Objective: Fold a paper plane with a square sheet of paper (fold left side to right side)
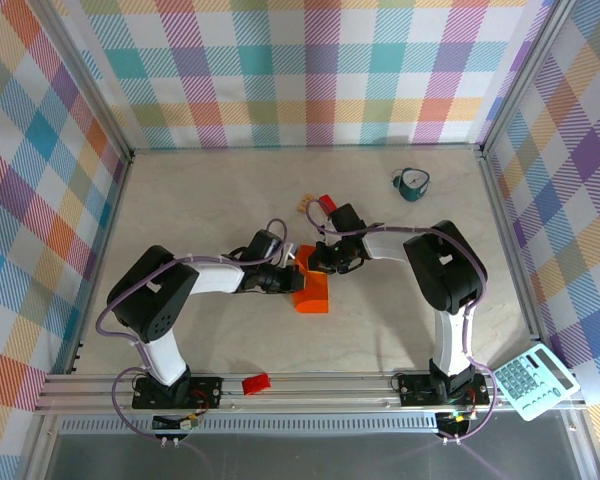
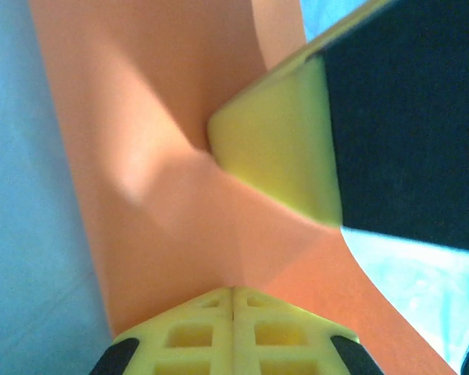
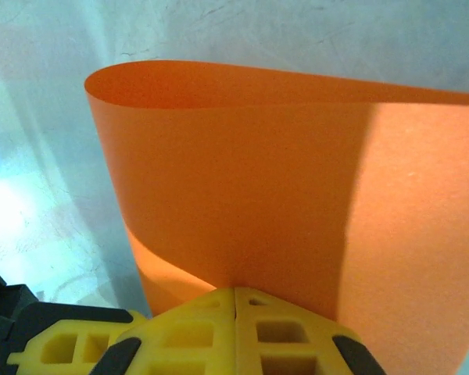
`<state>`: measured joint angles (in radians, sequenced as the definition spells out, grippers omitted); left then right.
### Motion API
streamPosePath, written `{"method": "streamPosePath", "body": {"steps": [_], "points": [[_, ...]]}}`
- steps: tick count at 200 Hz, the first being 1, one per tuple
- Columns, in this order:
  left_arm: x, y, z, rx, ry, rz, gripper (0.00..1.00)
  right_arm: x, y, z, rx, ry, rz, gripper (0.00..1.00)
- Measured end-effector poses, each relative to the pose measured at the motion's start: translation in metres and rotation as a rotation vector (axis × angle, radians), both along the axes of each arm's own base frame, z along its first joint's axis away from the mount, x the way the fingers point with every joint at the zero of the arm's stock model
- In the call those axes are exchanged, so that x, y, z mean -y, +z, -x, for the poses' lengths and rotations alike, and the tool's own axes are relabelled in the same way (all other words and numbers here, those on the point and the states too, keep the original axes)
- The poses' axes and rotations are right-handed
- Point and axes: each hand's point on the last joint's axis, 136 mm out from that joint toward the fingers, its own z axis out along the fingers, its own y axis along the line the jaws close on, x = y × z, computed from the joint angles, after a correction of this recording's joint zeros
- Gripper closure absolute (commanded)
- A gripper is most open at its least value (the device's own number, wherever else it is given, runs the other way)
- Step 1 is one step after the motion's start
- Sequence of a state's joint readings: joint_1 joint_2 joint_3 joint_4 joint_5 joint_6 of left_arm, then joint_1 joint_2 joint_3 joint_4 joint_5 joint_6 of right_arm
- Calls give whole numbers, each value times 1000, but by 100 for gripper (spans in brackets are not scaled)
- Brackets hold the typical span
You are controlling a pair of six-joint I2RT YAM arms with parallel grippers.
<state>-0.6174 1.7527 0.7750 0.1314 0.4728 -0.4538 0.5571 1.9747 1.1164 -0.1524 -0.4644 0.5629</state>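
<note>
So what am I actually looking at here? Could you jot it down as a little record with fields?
Paper: orange sheet of paper, bent over in a curve, not lying flat
Where: middle of the table
Left gripper: shut, tips against the paper
Right gripper: shut, pressing down on the paper
Nearby: small red block just beyond the grippers; calculator at the near right corner
Plane: no dart shape yet
</note>
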Motion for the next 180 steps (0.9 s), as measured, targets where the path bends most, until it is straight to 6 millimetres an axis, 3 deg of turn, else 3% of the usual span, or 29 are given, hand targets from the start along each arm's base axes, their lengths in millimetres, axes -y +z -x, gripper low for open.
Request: {"method": "streamPosePath", "body": {"steps": [115,157,180], "points": [[-9,-3,80,-95,-55,-13,100,-1,0,-1,-9,5,-2,100],[-15,-2,86,-107,-38,-37,100,-2,0,-1,1,14,-8,100],[-19,13,85,-89,-25,-32,100,-3,0,-1,14,24,-22,100]]}}
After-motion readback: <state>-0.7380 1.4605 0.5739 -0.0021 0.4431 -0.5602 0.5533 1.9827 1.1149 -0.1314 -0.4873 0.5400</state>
